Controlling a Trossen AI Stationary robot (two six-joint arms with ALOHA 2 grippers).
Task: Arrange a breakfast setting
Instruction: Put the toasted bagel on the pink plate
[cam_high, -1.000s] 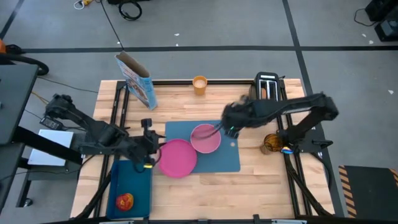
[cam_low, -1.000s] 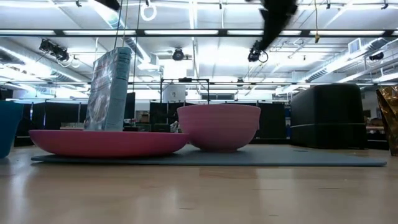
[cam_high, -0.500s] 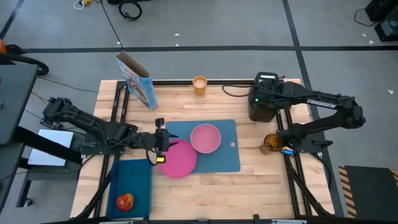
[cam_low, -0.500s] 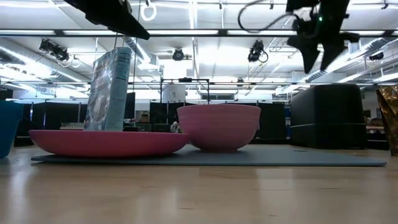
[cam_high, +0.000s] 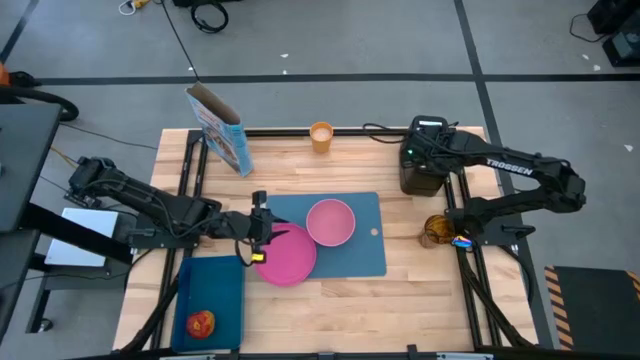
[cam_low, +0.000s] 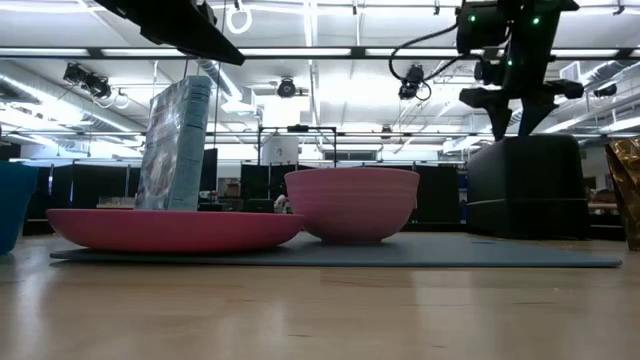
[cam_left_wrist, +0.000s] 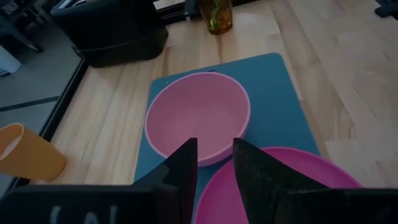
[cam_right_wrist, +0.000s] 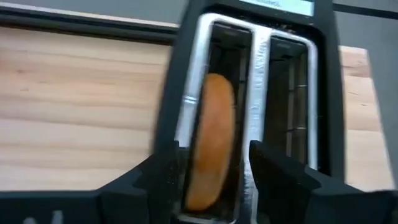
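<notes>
From above, the right gripper had swung from the bowl on the placemat to the toaster at two o'clock. The left gripper reached the plate's nine o'clock edge. Low down, the right gripper hung above the toaster. The left wrist showed narrowly parted, empty fingers. The right wrist showed fingers spread, empty, straddling the toast: toast probably came next.

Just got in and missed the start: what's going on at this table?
A two-armed robot is laying a breakfast setting. The right gripper hangs over the black toaster, its fingers open either side of the toast slice in one slot. The left gripper hovers over the pink plate, fingers open. The plate and pink bowl already sit on the blue placemat.
</notes>
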